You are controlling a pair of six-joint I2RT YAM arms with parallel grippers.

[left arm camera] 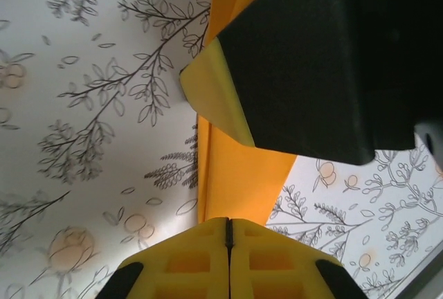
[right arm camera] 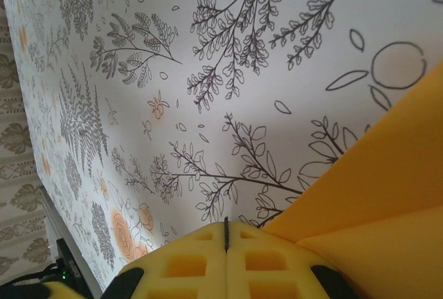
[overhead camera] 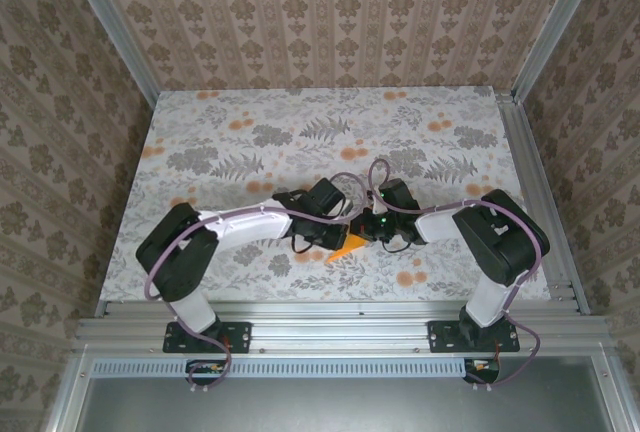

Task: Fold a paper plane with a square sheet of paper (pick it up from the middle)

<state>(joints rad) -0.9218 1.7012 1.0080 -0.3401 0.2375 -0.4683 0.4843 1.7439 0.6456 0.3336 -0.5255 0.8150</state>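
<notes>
Robot test cell, aluminium frame, patterned wallpaper walls, floral tabletop

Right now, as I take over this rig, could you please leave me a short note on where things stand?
Left gripper: shut, over the orange paper.
Right gripper: shut; the paper runs up to its fingertips, but I cannot tell whether it grips it.
Paper: between the two grippers, over the near middle of the table.
Done: the paper is creased, with one flap folded over.
Left: the remaining folds; no finished plane to be seen yet.
</notes>
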